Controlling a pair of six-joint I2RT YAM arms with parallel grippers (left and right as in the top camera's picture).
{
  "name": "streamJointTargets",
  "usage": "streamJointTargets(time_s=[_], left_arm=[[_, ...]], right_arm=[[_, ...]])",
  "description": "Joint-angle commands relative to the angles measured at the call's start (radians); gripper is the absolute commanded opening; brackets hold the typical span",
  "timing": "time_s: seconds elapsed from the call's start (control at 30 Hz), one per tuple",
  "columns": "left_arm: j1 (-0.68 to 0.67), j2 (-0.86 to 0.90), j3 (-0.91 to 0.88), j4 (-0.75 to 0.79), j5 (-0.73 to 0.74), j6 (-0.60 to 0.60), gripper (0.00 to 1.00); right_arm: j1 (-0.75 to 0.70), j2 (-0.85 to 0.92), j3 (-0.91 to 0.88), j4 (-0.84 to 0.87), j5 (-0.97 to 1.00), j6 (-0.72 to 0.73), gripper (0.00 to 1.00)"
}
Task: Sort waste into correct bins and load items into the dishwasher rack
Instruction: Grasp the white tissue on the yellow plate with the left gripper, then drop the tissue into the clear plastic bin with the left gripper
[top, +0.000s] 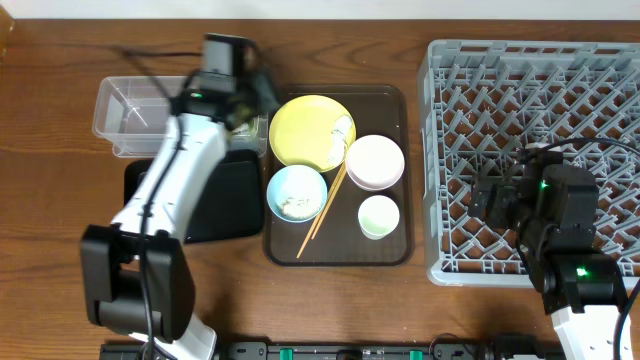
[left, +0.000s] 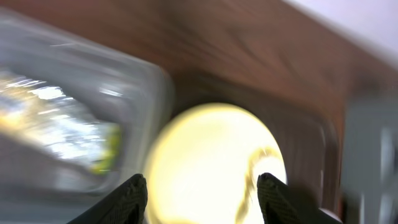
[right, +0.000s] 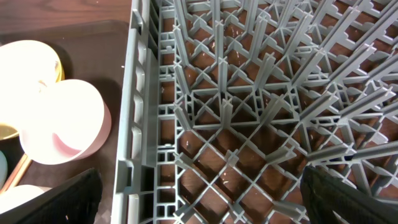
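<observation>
My left gripper (top: 243, 95) is open and empty, above the gap between the clear tub (top: 125, 110) and the yellow plate (top: 305, 130). The blurred left wrist view shows its jaws (left: 202, 193) over the plate (left: 211, 155); a silvery yellow-green wrapper (left: 68, 134) appears to lie in the tub. A white scrap (top: 341, 130) sits on the plate. The light-blue bowl (top: 296, 192) holds rice scraps. The white bowl (top: 375, 162), green cup (top: 378, 216) and chopsticks (top: 322, 208) rest on the brown tray. My right gripper (top: 500, 195) hangs open and empty over the grey rack (top: 530, 70); its wrist view shows its jaws (right: 205, 205) above the lattice.
The black tray (top: 225, 200) lies in front of the tub, partly under my left arm. The brown serving tray (top: 395, 100) sits between the bins and the rack. The right wrist view shows the rack's left wall (right: 140, 93) and the white bowl (right: 62, 121) beside it.
</observation>
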Motion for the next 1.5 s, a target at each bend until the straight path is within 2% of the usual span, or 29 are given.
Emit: streamJointTargets(time_s=[0.0, 0.13, 0.27, 0.73, 0.8, 0.9, 1.0, 1.03, 1.13, 1.23, 1.37, 1.47], left_arm=[[-0.087, 0.018, -0.006, -0.003, 0.052, 0.311, 0.62], [-0.165, 0.063, -0.006, 0.013, 0.051, 0.369, 0.65], [-0.201, 0.126, -0.006, 0.048, 0.05, 0.367, 0.65], [-0.22, 0.325, -0.006, 0.129, 0.074, 0.325, 0.63], [-0.225, 0.338, -0.006, 0.129, 0.074, 0.325, 0.53], [-0.228, 0.341, -0.005, 0.131, 0.074, 0.325, 0.29], [-0.224, 0.334, -0.005, 0.129, 0.07, 0.325, 0.11], [-0.222, 0.328, -0.005, 0.124, 0.069, 0.325, 0.09], [-0.212, 0.293, -0.005, 0.098, 0.061, 0.324, 0.05], [-0.191, 0.222, -0.005, 0.056, 0.006, 0.317, 0.06], [-0.136, 0.102, -0.005, -0.013, -0.11, 0.232, 0.06], [-0.061, 0.021, -0.005, -0.031, -0.129, 0.161, 0.06]], right_arm=[[0.01, 0.0, 0.019, 0.002, -0.005, -0.007, 0.99], [0.01, 0.0, 0.019, 0.002, -0.005, -0.007, 0.99], [0.01, 0.0, 0.019, 0.002, -0.005, -0.007, 0.99], [0.01, 0.0, 0.019, 0.002, -0.005, -0.007, 0.99], [0.01, 0.0, 0.019, 0.002, -0.005, -0.007, 0.99], [0.01, 0.0, 0.019, 0.001, -0.005, -0.007, 0.99], [0.01, 0.0, 0.019, 0.0, -0.005, -0.007, 0.99], [0.01, 0.0, 0.019, 0.0, -0.005, -0.007, 0.99], [0.01, 0.0, 0.019, 0.0, -0.005, -0.007, 0.99], [0.01, 0.0, 0.019, 0.0, -0.005, -0.007, 0.99], [0.01, 0.0, 0.019, -0.002, -0.005, -0.007, 0.99], [0.01, 0.0, 0.019, -0.002, -0.005, -0.007, 0.99]])
